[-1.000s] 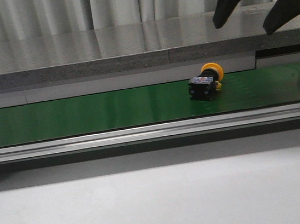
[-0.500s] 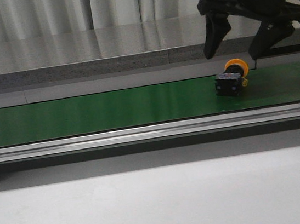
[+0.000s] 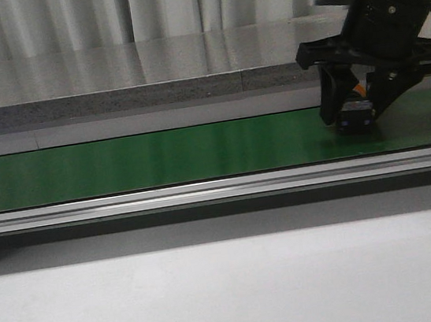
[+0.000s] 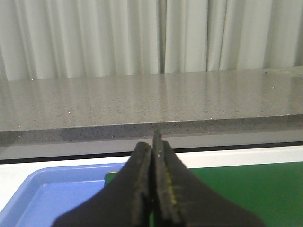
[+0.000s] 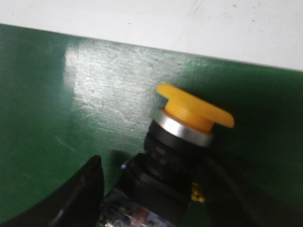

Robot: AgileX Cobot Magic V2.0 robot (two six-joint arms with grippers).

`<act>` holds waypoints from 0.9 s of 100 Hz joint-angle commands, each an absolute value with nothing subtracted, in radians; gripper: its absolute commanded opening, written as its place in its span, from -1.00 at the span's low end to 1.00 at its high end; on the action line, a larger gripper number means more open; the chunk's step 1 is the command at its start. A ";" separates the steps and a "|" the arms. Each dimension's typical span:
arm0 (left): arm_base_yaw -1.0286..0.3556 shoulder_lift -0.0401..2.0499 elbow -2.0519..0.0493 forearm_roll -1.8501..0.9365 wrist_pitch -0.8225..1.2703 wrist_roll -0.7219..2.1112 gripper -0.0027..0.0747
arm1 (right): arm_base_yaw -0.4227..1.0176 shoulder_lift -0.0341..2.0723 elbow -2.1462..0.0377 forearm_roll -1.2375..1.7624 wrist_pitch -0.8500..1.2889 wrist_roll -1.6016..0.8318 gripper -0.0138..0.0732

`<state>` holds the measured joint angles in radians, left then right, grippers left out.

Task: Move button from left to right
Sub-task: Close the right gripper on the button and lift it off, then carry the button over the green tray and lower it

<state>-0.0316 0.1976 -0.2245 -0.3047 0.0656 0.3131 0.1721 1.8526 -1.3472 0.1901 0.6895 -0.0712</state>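
Note:
The button point(image 3: 356, 120), with a black blocky body and a yellow cap, lies on its side on the green conveyor belt point(image 3: 159, 156) at the right. My right gripper point(image 3: 354, 116) is lowered over it with one finger on each side, jaws open around the body. In the right wrist view the yellow cap point(image 5: 194, 106) points away from the fingers. One finger point(image 5: 80, 194) stands a small gap off the black body. My left gripper point(image 4: 154, 142) is shut and empty. It does not show in the front view.
A grey stone-like shelf point(image 3: 148, 74) runs behind the belt, and a metal rail point(image 3: 203, 190) runs along its front. A blue tray point(image 4: 57, 194) sits beside the belt's left end, under my left gripper. White table surface point(image 3: 216, 288) lies in front.
The button has travelled right along the belt. My right gripper has come down from above and now straddles it.

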 commanded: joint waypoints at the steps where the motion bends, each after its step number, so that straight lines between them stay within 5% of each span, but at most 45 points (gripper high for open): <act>1: -0.038 0.207 -0.252 -0.317 -0.012 0.309 -0.98 | 0.169 1.809 -1.391 0.189 0.700 -0.073 -0.25; 10: -0.038 0.207 -0.252 -0.317 -0.012 0.309 -0.98 | 0.169 1.806 -1.427 0.168 0.745 -0.073 -0.44; 37: -0.038 0.207 -0.252 -0.317 -0.012 0.309 -0.98 | 0.099 1.745 -1.567 0.071 0.852 -0.131 -0.45; 90: -0.038 0.207 -0.252 -0.317 -0.012 0.309 -0.98 | -0.381 1.721 -1.586 0.335 0.882 -0.676 -0.45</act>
